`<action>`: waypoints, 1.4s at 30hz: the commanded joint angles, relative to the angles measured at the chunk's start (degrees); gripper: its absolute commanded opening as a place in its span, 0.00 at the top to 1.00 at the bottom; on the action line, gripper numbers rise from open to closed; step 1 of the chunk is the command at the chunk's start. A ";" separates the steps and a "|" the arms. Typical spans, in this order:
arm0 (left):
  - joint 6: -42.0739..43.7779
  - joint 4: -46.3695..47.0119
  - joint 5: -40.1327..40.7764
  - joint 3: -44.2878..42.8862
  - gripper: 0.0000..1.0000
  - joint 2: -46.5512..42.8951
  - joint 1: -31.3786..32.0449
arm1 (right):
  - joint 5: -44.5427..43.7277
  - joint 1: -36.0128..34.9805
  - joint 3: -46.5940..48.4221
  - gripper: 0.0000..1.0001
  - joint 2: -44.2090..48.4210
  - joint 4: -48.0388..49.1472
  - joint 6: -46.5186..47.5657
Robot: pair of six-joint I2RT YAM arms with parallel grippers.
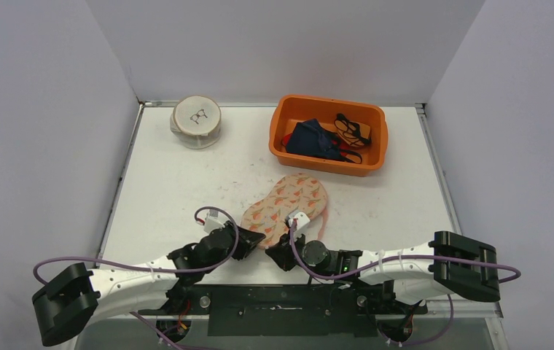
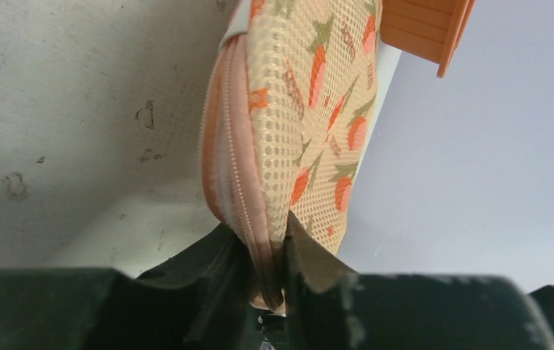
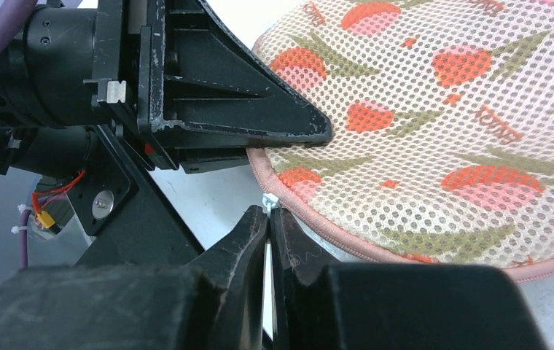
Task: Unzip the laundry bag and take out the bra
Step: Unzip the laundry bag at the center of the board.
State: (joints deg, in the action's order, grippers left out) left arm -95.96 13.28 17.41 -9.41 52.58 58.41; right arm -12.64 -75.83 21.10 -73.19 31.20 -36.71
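Left gripper (image 2: 267, 244) is closed on the near rim of the laundry bag (image 1: 289, 200), with one finger on each side of the pink zipper (image 2: 234, 182) seam, so the mesh edge is pinched between them. Right gripper (image 3: 268, 216) is fully closed, its fingertips meeting on a small white zipper pull (image 3: 268, 199) that stands at the bag's pink edge, just beside the left gripper's upper finger. In the top view both arms reach inward from the near edge of the bench (image 1: 172, 182), and the two grippers sit close together at the bag's near end. The bag is near the middle of the bench, its near end held up off the surface, peanut-shaped, cream mesh printed with orange and green motifs, its long axis running from the grippers toward the far right. Its zipper appears closed along the visible stretch, and its contents cannot be made out through the mesh. An orange tub (image 1: 281, 135) stands beyond the bag at the far right, apart from it, holding a dark blue garment (image 1: 314, 138) and a black strappy item (image 1: 350, 130). A round white container (image 1: 197, 122) stands at the far left of the bench.
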 commanded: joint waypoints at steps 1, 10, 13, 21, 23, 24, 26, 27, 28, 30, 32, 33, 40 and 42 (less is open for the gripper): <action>0.13 1.68 2.27 0.13 0.84 -1.98 0.07 | -1.45 -0.37 -0.75 0.95 0.68 1.51 -0.63; 0.69 1.81 1.88 0.55 1.00 -2.32 -0.08 | -5.36 -0.42 -2.51 0.95 4.94 -4.43 -1.74; 1.54 2.55 0.96 0.71 1.00 -2.48 -0.47 | -7.91 -0.38 -3.76 0.95 7.27 -6.85 -2.82; 10.22 7.19 -8.38 0.17 1.00 -0.64 -4.49 | -17.52 -0.41 -5.82 0.95 13.38 -16.15 -7.27; 12.72 9.40 -13.00 -0.04 1.00 0.89 -6.86 | -18.95 -0.39 -6.61 0.95 15.17 -17.71 -7.92; 13.68 10.41 -15.36 -0.07 1.00 1.63 -8.06 | -19.12 -0.37 -6.94 0.95 15.93 -18.09 -7.94; 15.50 11.97 -20.25 -0.40 1.00 3.41 -10.59 | -19.11 -0.40 -7.27 0.95 16.90 -18.74 -7.96; 16.50 12.40 -22.15 -0.77 1.00 4.33 -11.73 | -18.90 -0.45 -7.37 0.95 17.15 -18.87 -7.82; 17.52 12.54 -24.07 -1.33 1.00 5.22 -12.78 | -18.62 -0.47 -7.51 0.95 17.35 -18.89 -7.77; 19.45 12.25 -27.08 -2.89 1.00 7.14 -14.52 | -17.88 -0.55 -7.76 0.95 17.46 -18.47 -7.69; 21.31 11.57 -29.32 -4.50 1.00 9.10 -15.79 | -17.22 -0.71 -7.87 0.95 17.55 -18.00 -7.51; 21.87 11.50 -29.70 -5.30 1.00 10.08 -16.04 | -17.02 -0.76 -7.79 0.95 17.49 -17.87 -7.46; 24.89 9.12 -31.17 -9.74 0.85 15.09 -17.93 | -16.09 -1.25 -6.34 0.95 16.94 -17.84 -6.49; 25.93 6.72 -31.12 -10.41 0.51 14.69 -17.90 | -15.87 -1.33 -6.01 0.95 16.66 -17.74 -6.35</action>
State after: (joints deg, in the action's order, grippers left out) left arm -73.45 20.53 -11.31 -16.27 67.37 41.01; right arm -27.66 -76.60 13.91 -56.55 12.67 -43.97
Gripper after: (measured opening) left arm 0.281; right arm 0.062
